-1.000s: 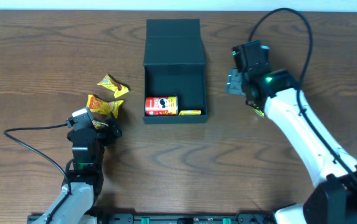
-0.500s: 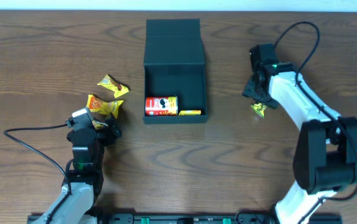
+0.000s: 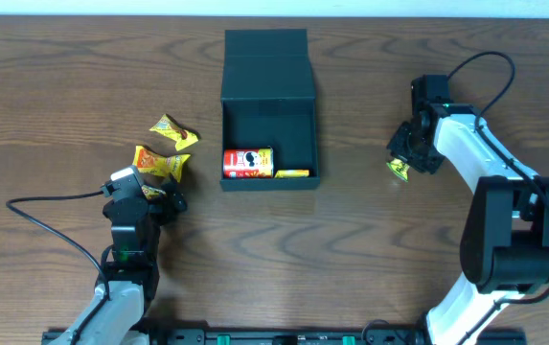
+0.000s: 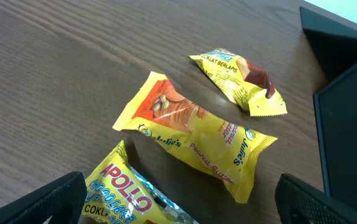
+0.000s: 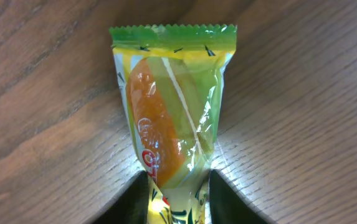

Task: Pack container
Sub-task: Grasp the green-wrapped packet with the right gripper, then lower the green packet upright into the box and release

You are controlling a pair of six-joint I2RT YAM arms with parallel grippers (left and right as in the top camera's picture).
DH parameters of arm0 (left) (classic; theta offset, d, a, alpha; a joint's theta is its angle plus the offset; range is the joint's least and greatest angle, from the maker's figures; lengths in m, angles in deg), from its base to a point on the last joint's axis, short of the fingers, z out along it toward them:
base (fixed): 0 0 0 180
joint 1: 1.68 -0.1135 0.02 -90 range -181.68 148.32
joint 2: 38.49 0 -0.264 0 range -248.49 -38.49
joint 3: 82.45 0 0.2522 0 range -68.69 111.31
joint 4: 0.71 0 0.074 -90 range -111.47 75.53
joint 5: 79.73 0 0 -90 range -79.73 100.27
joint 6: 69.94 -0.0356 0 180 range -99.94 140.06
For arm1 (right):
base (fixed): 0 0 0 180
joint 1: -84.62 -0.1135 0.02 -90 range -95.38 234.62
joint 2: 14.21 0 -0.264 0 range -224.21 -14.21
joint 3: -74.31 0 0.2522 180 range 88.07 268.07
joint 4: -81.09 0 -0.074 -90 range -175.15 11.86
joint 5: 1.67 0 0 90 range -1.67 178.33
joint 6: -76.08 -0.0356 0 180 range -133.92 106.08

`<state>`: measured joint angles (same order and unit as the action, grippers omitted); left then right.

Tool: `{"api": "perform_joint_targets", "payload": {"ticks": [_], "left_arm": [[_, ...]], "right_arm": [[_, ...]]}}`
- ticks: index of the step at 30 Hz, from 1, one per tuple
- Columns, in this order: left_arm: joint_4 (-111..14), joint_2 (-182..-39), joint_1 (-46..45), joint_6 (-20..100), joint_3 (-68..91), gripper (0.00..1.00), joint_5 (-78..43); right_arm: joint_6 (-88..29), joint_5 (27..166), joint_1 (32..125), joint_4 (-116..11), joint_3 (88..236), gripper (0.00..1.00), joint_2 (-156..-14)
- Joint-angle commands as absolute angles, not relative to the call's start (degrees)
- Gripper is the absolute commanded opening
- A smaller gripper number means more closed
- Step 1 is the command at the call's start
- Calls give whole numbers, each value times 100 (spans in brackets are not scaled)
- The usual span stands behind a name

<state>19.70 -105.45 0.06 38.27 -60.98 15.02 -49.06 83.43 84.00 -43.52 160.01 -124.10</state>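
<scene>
The container (image 3: pixel 236 134) is a dark teal-black box at the table's middle back, with its flap lid (image 3: pixel 266 62) open to the rear. Its edge shows in the left wrist view (image 4: pixel 352 99). A red-white can (image 3: pixel 247 163) and a thin yellow bar (image 3: pixel 291 173) lie inside it. My right gripper (image 3: pixel 408 155) (image 5: pixel 178 196) is closing on a green-yellow candy packet (image 5: pixel 169 106) (image 3: pixel 398 170) lying on the table to the right of the container. My left gripper (image 3: pixel 159 198) (image 4: pixel 178 202) is open, with a yellow Apollo packet (image 4: pixel 125 190) between its fingers.
Two more yellow snack packets lie left of the container: a peanut butter one (image 4: pixel 194 134) (image 3: pixel 159 161) and a smaller chocolate one (image 4: pixel 240 81) (image 3: pixel 172 131). Black cables trail from both arms.
My right arm swung right and down from beside the container to the green-yellow packet, which has stayed in place. The left arm has not moved.
</scene>
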Motion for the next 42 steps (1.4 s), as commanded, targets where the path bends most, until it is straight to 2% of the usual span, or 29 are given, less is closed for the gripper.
{"api": "perform_joint_targets", "payload": {"ticks": [1, 4, 5, 9, 15, 20, 24, 30, 42], "left_arm": [[1964, -10512, 35, 3875, -5952, 98, 1601], [1964, -10512, 35, 3875, -5952, 98, 1603], [1964, -10512, 35, 3875, -5952, 98, 1603], [1964, -10512, 35, 3893, -5952, 98, 1601], [1961, -10512, 35, 3893, -5952, 98, 1601], [1966, -10512, 35, 3895, -5952, 98, 1601], [1944, -10512, 35, 3895, -5952, 98, 1601], [1915, -10512, 35, 3899, -5952, 98, 1596], [1850, -10512, 35, 3941, -5952, 98, 1607]], "right_arm": [[-4877, 8430, 8417, -4358, 15962, 15, -12375], [-4877, 8430, 8417, -4361, 15962, 2, -12375], [-4877, 8428, 8417, -4363, 15962, 2, -12375], [-4860, 8441, 8404, -4439, 16052, 2, -12344], [-4230, 9022, 8127, -4197, 16843, 2, -11853], [-3019, 9145, 7119, -3991, 17687, 2, -11409], [-2554, 9029, 6321, -4002, 18036, 1, -11431], [-2562, 8618, 5838, -4100, 18032, 1, -11811], [-3389, 8854, 5790, -4594, 18032, 1, -12932]]}}
